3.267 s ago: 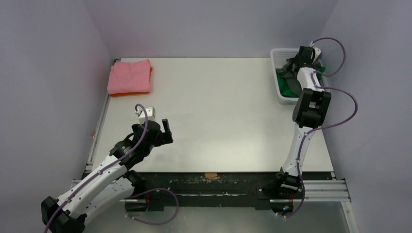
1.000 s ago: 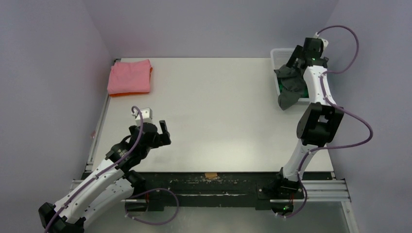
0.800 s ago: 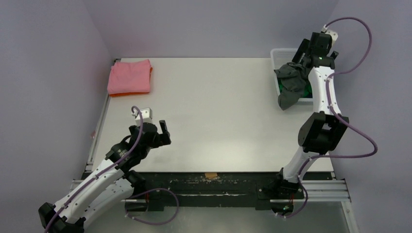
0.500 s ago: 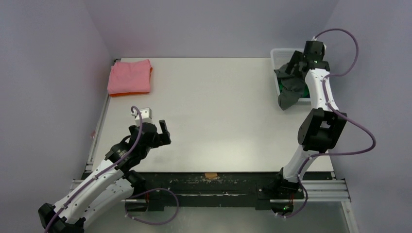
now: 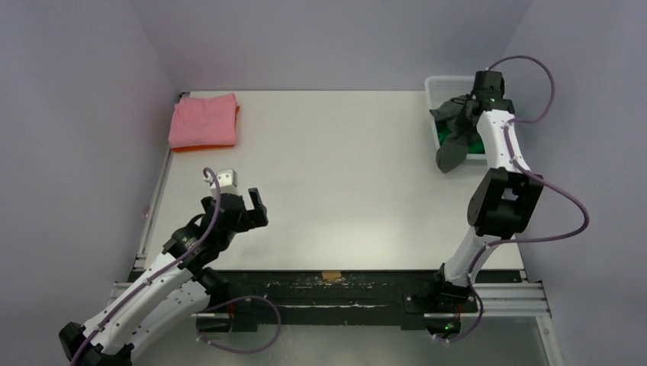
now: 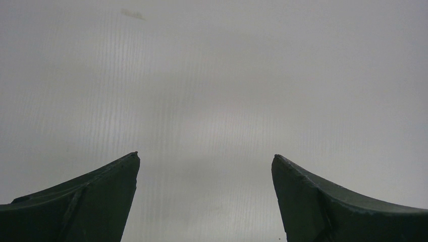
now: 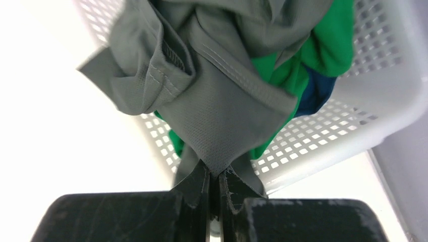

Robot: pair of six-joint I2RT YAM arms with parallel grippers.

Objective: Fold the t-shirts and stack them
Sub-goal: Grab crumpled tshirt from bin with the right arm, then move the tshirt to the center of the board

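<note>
Top external: a pink t-shirt [image 5: 204, 120] is seen folded on an orange t-shirt [image 5: 200, 147] at the upper left of the table [image 5: 343, 168]. At the upper right, a dark grey t-shirt [image 5: 450, 150] is draped over the rim of a white basket [image 5: 437, 85].

Left wrist: the left gripper [image 6: 206, 201] is held wide apart above bare table.

Right wrist: at bottom centre, the right gripper [image 7: 214, 186] is clamped on a fold of the dark grey t-shirt. A green t-shirt [image 7: 323, 45] is seen in the basket beneath it.
</note>
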